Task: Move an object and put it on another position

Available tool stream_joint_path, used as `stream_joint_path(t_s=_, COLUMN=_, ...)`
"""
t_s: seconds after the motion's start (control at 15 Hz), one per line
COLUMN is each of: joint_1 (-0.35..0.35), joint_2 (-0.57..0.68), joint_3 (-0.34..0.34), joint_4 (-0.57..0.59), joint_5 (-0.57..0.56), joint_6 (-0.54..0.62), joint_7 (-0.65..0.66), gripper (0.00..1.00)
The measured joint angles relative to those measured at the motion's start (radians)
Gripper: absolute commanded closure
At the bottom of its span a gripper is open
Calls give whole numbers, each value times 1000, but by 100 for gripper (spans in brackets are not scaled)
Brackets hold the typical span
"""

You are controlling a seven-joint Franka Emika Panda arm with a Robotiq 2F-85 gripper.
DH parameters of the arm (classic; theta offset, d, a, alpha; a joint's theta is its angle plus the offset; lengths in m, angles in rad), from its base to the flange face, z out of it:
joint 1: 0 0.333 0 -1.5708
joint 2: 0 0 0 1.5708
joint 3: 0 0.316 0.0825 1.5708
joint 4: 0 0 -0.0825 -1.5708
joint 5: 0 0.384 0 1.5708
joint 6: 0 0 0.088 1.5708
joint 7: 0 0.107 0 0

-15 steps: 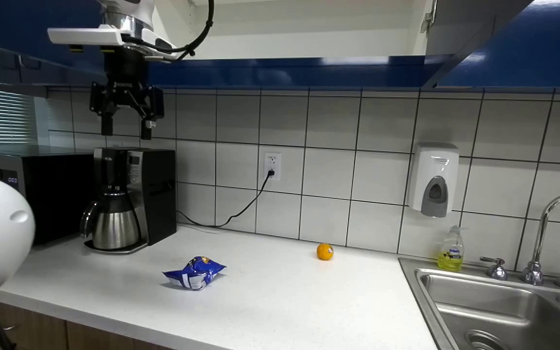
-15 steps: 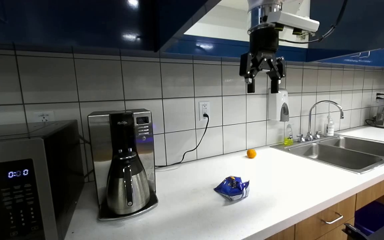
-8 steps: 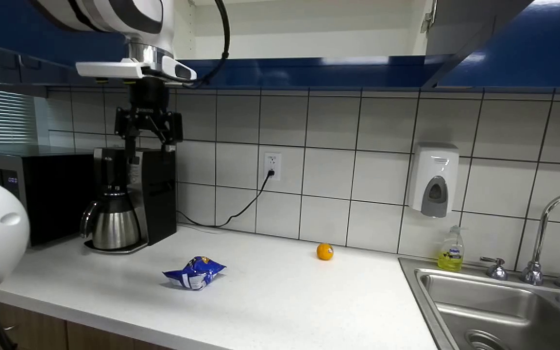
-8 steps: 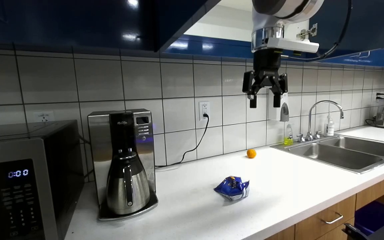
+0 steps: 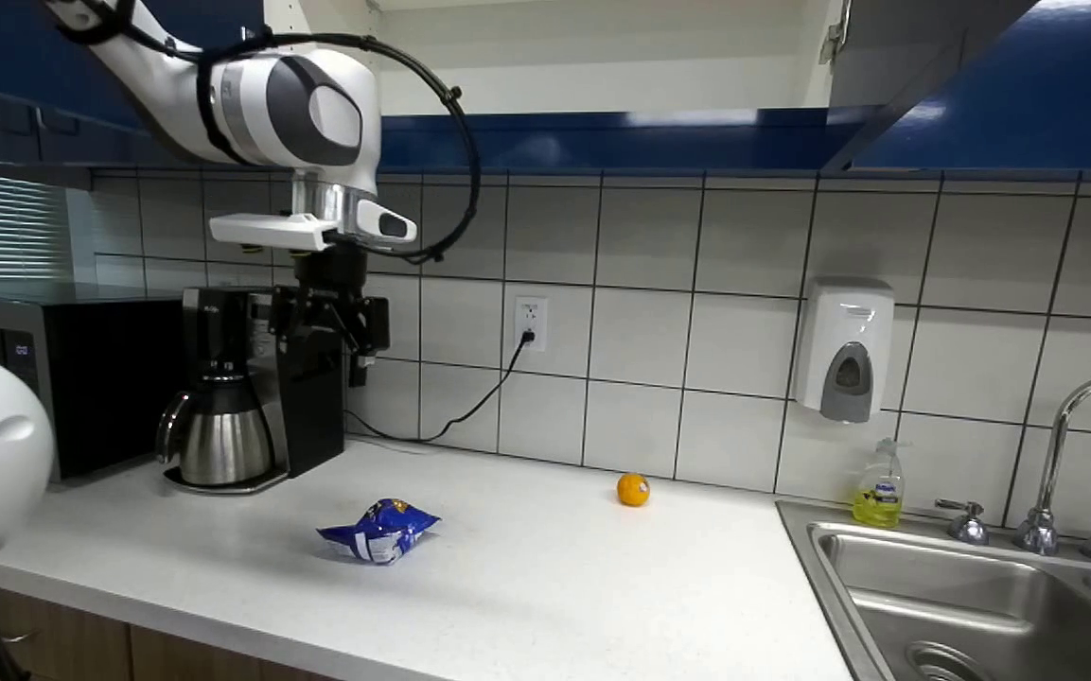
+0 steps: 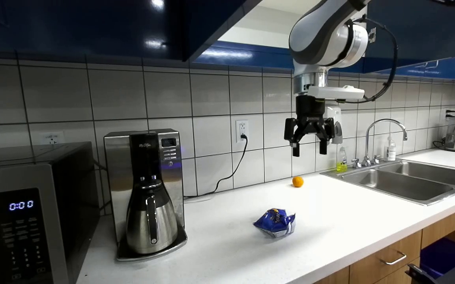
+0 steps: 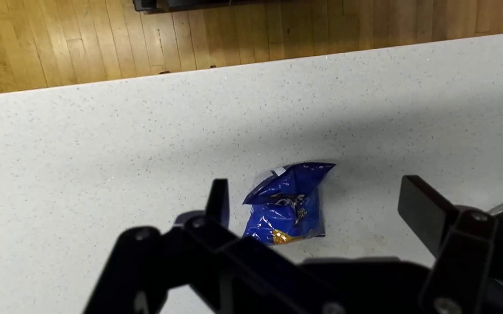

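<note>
A crumpled blue chip bag lies on the white counter; it shows in both exterior views (image 5: pixel 379 532) (image 6: pixel 274 223). An orange fruit (image 5: pixel 633 489) sits near the tiled wall and also shows in another exterior view (image 6: pixel 298 181). My gripper (image 6: pixel 310 150) is open and empty, pointing down, well above the counter. In the wrist view the blue bag (image 7: pixel 284 213) shows between the two fingers of my gripper (image 7: pixel 316 182), nearer the left one. The gripper is above the bag and does not touch it. In an exterior view the dark gripper (image 5: pixel 320 371) partly blends with the coffee maker.
A coffee maker (image 5: pixel 310 397) with a steel carafe (image 6: pixel 152 225) and a microwave (image 6: pixel 38 213) stand on the counter. A sink (image 6: pixel 409 185), a soap bottle (image 5: pixel 879 487) and a wall dispenser (image 5: pixel 846 350) are beyond the orange. Upper cabinets hang above. The counter's front edge shows in the wrist view.
The arm and gripper have moved down toward the counter, and rightward in an exterior view. The gripper has stayed open. The bag and the orange have not moved.
</note>
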Motion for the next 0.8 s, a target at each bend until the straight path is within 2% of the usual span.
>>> stream_joint_path(t_s=0.8, joint_1=12, joint_2=341, joint_3=3, joint_4=28, joint_5=-54, joint_6=272, joint_7=-2, gripper=0)
